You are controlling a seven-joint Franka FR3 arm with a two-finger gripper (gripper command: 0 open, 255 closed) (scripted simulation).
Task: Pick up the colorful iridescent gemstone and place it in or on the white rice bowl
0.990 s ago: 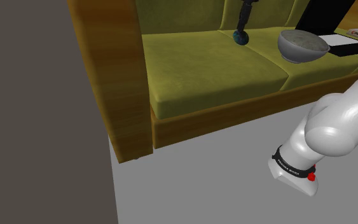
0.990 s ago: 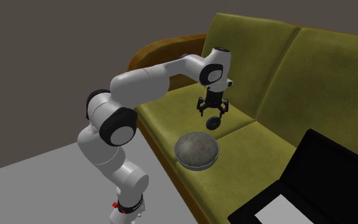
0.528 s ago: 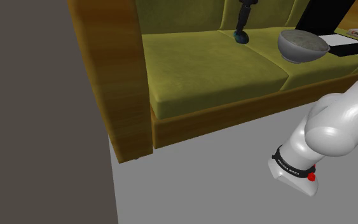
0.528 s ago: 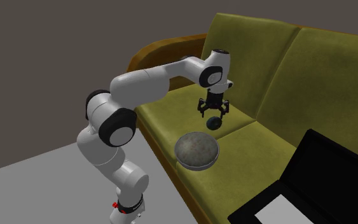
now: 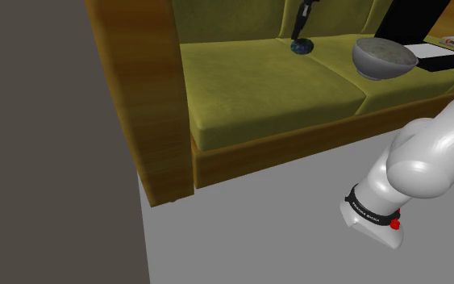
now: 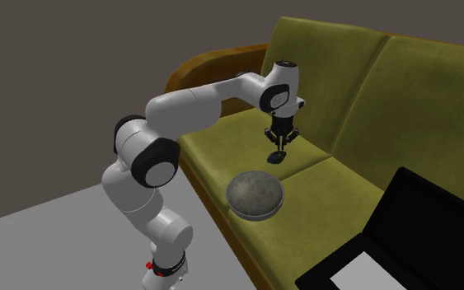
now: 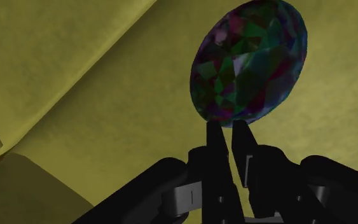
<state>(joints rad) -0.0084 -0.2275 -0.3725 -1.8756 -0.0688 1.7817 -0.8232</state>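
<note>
Dark facets of green, blue, purple and dull red cover the gem (image 7: pixel 250 60), a flat oval stone whose broad face tilts toward the wrist camera. It sits at the back of the olive couch (image 5: pixel 265 89), low on the seat cushion near the backrest. From where I stand I cannot tell whether it rests on the fabric. The grey speckled bowl (image 6: pixel 255 194) stands on the neighbouring cushion, near the gem but apart from it, toward the front edge.

The arm (image 6: pixel 197 103) rises from the floor beside the couch, bends at the elbow and reaches level across the armrest. Its wrist turns straight down, so the gripper (image 6: pixel 279 150) hangs upright over the seat, directly above the stone. The black fingers (image 7: pixel 214 146) are drawn almost together with only a thin slit between them. Their tips meet the gem's lower rim, and the rest of the stone juts out beyond them. A black laptop (image 6: pixel 419 222) lies open farther along the couch, past the bowl.
</note>
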